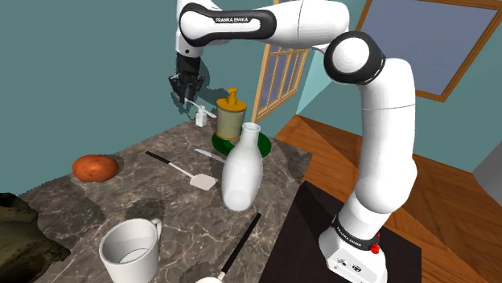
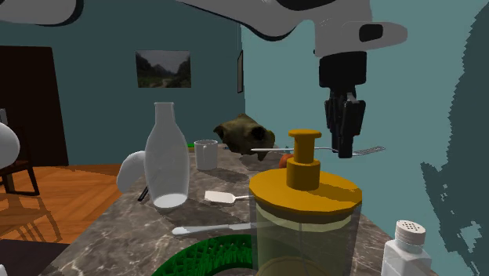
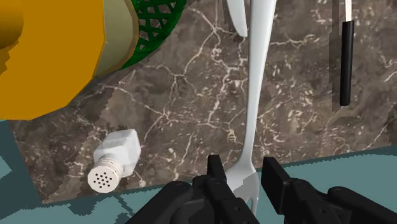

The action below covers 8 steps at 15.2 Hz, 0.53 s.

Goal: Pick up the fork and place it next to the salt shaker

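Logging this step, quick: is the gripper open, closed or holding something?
Gripper: closed on the fork, gripping it near the tines.

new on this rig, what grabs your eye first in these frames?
First, the black fingers clasping a white fork near its tines, held level in the air over the far corner of the dark marble table. Below it stands the small white salt shaker, beside a big jar with a mustard-yellow pump lid on a green lattice mat. In the shoulder view, a tall white bottle stands mid-table.
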{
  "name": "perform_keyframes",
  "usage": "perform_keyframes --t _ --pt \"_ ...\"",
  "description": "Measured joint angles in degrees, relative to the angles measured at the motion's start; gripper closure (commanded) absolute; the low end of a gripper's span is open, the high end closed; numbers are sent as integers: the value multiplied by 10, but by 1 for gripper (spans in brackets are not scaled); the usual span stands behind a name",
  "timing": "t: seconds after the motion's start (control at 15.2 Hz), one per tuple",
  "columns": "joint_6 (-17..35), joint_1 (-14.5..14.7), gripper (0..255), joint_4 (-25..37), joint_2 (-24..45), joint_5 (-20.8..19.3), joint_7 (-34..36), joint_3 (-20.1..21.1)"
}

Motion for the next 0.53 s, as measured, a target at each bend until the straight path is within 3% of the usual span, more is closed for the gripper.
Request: perform_keyframes --t 0.2,0.53 --pt "4 -6 255 15 19 -4 -13 -6" --pt "41 -10 255 -20 22 -6 -12 -7"
